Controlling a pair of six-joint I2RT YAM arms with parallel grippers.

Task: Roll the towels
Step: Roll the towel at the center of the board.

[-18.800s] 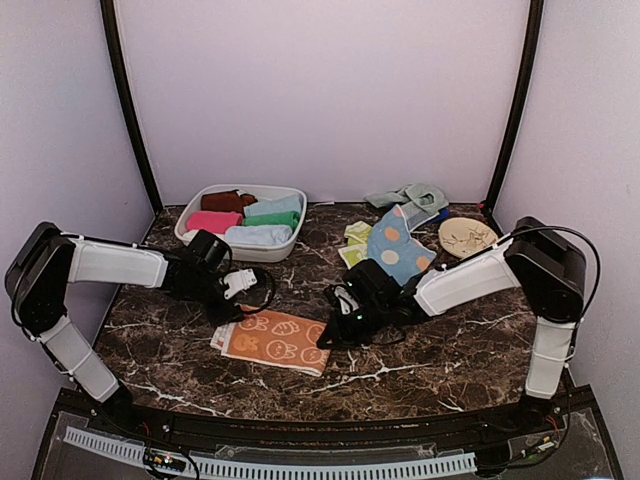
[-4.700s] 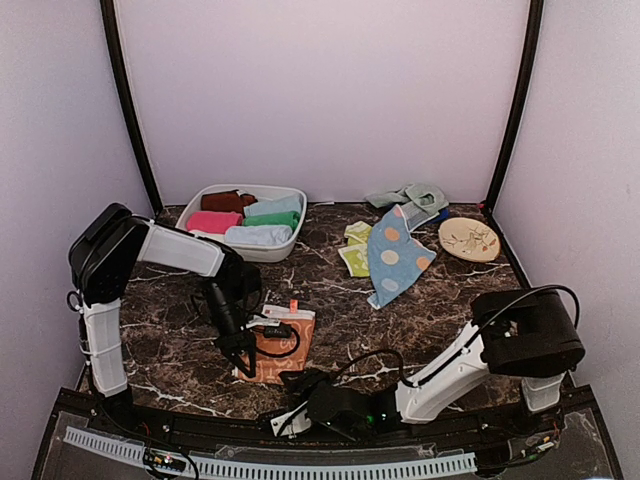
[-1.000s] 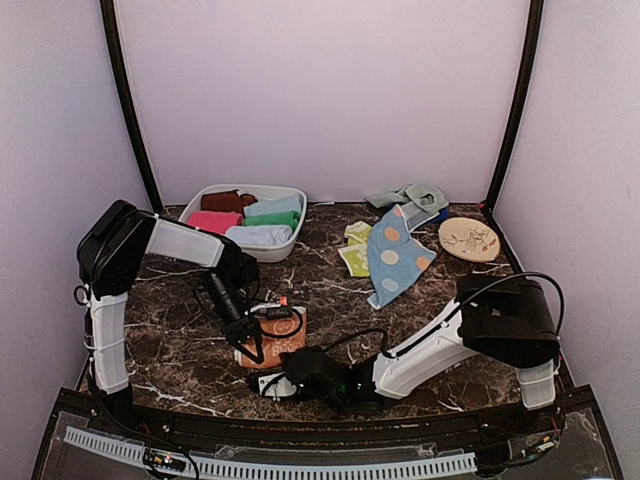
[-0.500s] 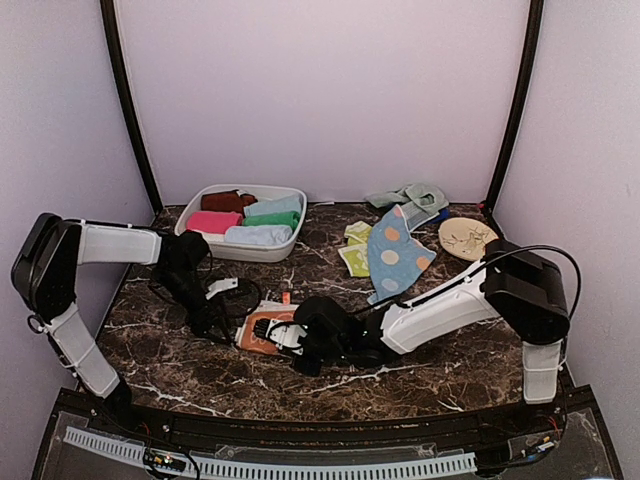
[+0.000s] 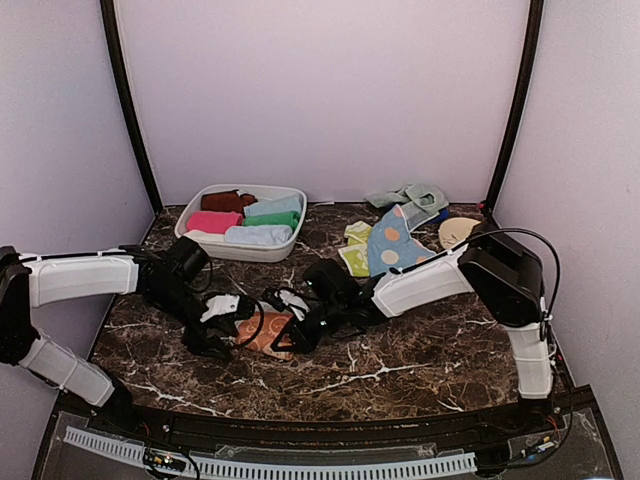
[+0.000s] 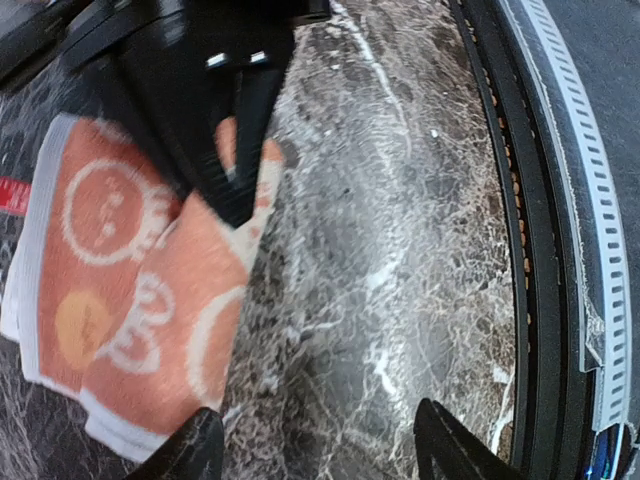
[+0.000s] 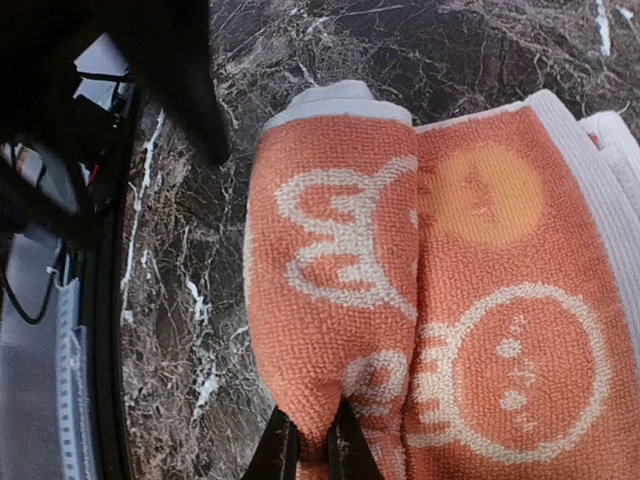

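The peach-orange towel (image 5: 262, 330) with cartoon prints lies partly rolled at the table's middle front. My right gripper (image 5: 292, 322) is shut on its rolled fold; in the right wrist view the fingertips (image 7: 308, 448) pinch the thick roll of the towel (image 7: 400, 280). My left gripper (image 5: 212, 338) sits low at the towel's left, open and empty; in the left wrist view it (image 6: 320, 455) spans bare marble, with the towel (image 6: 130, 300) to its left. The light-blue spotted towel (image 5: 395, 250), a yellow-green one (image 5: 354, 246) and a mint one (image 5: 410, 195) lie loose at the back right.
A white oval tub (image 5: 232, 245) at the back left holds several rolled towels. The round beige disc (image 5: 455, 230) at the back right is partly hidden by my right arm. The table's front rail (image 6: 560, 250) runs close to my left gripper.
My right arm moved left towards the middle, still holding the towel roll, and now covers part of the disc. My left arm rose a little and its gripper shifted forward beside the towel.
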